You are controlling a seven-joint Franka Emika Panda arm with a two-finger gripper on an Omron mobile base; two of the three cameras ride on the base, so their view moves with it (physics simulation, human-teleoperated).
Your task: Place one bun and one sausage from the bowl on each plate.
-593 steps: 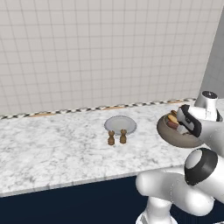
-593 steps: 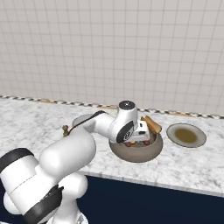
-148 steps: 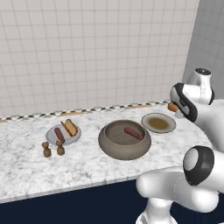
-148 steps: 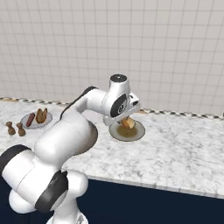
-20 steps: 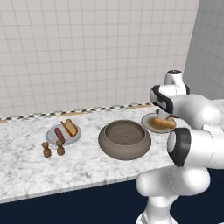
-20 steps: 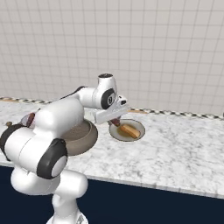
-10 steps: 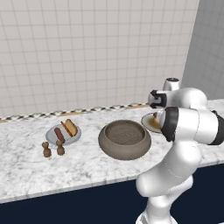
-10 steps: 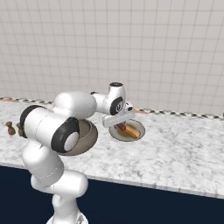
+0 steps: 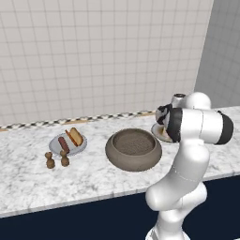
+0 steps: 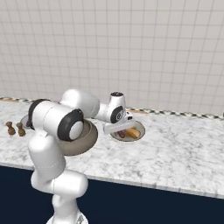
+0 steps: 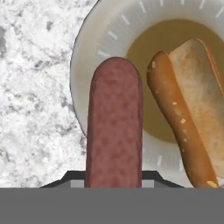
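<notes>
Hand view: sausage (image 11: 114, 124) runs straight up from between the jaws, long axis across the camera's look. Its far end is over the pale rim of the tan plate (image 11: 89, 48), near end lost at the bottom edge where the tips should be. Jaws appear clenched on the sausage; tips themselves mostly hidden behind it, so this is a judgement. Bun (image 11: 188, 109) already lies on the plate's dark centre, just beside the sausage on its right in this view, roughly parallel, slightly slanted. Touching or not: cannot tell.

Right base view: gripper (image 10: 121, 127) sits low at the near-left edge of the tan plate (image 10: 136, 136), bun (image 10: 131, 132) visible beyond it.

Containers:
- bowl (image 9: 133, 150) mid-counter, inside looks empty.
- grey plate (image 9: 55, 145) to its left holds one bun (image 9: 76, 136) + one sausage (image 9: 63, 144) side by side.
- two shakers (image 9: 55, 159) just in front of the grey plate.

Judgement: last item of the task. Coming move = lower and let go; sausage is over rim and not centre, so it may roll off toward the counter.
</notes>
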